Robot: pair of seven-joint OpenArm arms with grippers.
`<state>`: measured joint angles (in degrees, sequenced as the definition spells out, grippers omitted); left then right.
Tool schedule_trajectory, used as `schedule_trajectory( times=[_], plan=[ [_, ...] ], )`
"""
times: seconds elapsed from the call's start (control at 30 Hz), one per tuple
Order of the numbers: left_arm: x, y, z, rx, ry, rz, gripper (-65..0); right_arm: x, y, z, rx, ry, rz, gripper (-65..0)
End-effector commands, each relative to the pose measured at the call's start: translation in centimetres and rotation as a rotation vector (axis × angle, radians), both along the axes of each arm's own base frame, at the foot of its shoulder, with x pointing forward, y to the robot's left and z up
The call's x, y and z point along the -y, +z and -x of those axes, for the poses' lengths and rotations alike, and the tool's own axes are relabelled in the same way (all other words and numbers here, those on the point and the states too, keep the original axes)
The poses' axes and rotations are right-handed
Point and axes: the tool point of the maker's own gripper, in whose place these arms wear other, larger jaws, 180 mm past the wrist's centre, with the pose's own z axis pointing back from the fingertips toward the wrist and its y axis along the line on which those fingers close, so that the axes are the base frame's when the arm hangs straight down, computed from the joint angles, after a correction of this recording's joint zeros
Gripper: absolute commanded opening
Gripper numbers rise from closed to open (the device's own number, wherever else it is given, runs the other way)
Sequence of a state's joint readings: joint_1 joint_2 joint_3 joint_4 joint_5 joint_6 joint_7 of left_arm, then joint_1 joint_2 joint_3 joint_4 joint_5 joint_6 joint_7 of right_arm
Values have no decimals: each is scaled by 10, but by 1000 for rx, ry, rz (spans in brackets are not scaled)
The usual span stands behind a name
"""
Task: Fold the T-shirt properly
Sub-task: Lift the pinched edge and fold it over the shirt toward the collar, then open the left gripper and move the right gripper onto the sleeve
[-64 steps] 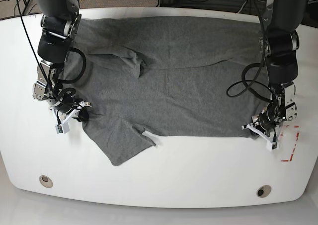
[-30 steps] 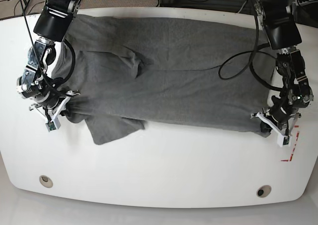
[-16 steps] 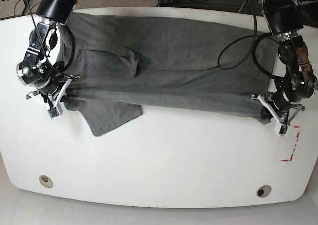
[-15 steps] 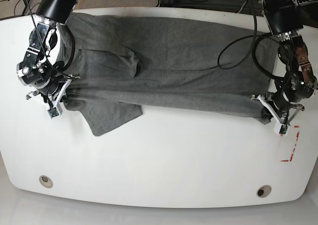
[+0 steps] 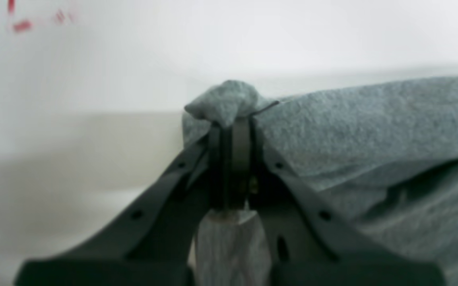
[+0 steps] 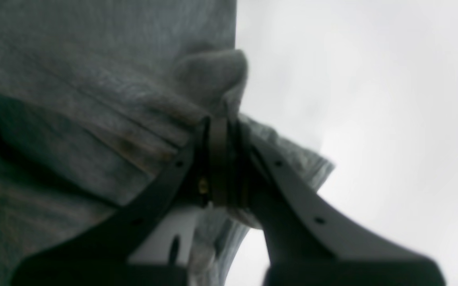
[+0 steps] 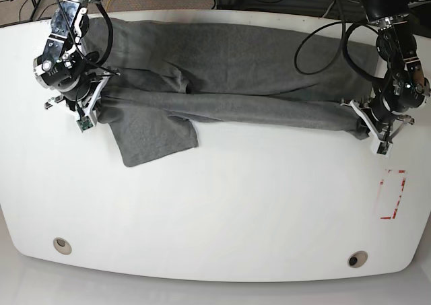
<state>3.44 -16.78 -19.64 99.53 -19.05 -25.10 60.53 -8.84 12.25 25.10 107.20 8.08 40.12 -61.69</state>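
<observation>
t-shirt (image 7: 229, 83): soft, limp jersey; left gripper (image 7: 369, 126) and right gripper (image 7: 91, 110) clamped shut on near-edge corners, table (image 7: 215, 211).

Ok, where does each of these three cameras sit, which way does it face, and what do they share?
Base: overhead, looking down on the white table, the T-shirt and both arms.
Left wrist: behind the left gripper, facing along its dark fingers, shut on a T-shirt corner.
Right wrist: behind the right gripper, shut on the T-shirt.
Shared: all three show the T-shirt; base also shows the left gripper and the right gripper.
</observation>
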Motion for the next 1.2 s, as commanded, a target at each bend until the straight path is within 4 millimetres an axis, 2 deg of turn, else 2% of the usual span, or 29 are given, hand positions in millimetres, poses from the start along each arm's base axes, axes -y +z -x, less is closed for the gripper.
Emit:
schedule_trajectory(
  times=[0.0,0.13,0.3,0.37,0.53,0.63,0.77,0.93,1.0,1.1,1.17],
  plan=[
    [-9,11,-3,28,-8,-36,-639,-1,8,-5,35,2,2,-648],
    [-11,2,5,-7,-18,-47,-637,-1,1,4,9,0,-2,-640],
    [-19,-10,12,-56,-18,-60,-637,-2,-6,11,-16,-3,-7,-553],
    [-22,-15,15,-74,-14,-59,-637,-1,-11,15,-33,-6,-11,-544],
    [-29,-18,18,-94,-8,-70,-637,7,-15,20,-46,-34,-13,-650],
    [-30,-19,19,-97,-7,-74,-617,9,-16,22,-50,-40,-12,-634],
    [-30,-19,20,-99,-8,-74,-481,9,-15,22,-48,-43,-12,-499],
    [-29,-21,24,-106,-12,-76,-246,7,-7,23,-25,-30,-1,-293],
    [-29,-21,25,-106,-14,-78,-203,4,4,20,8,-18,12,-241],
    [-26,-13,22,-83,-25,-87,-199,-6,17,15,55,-11,6,-190],
    [-23,-6,19,-59,-36,-96,-199,-11,22,12,76,-10,1,-181]
  ],
)
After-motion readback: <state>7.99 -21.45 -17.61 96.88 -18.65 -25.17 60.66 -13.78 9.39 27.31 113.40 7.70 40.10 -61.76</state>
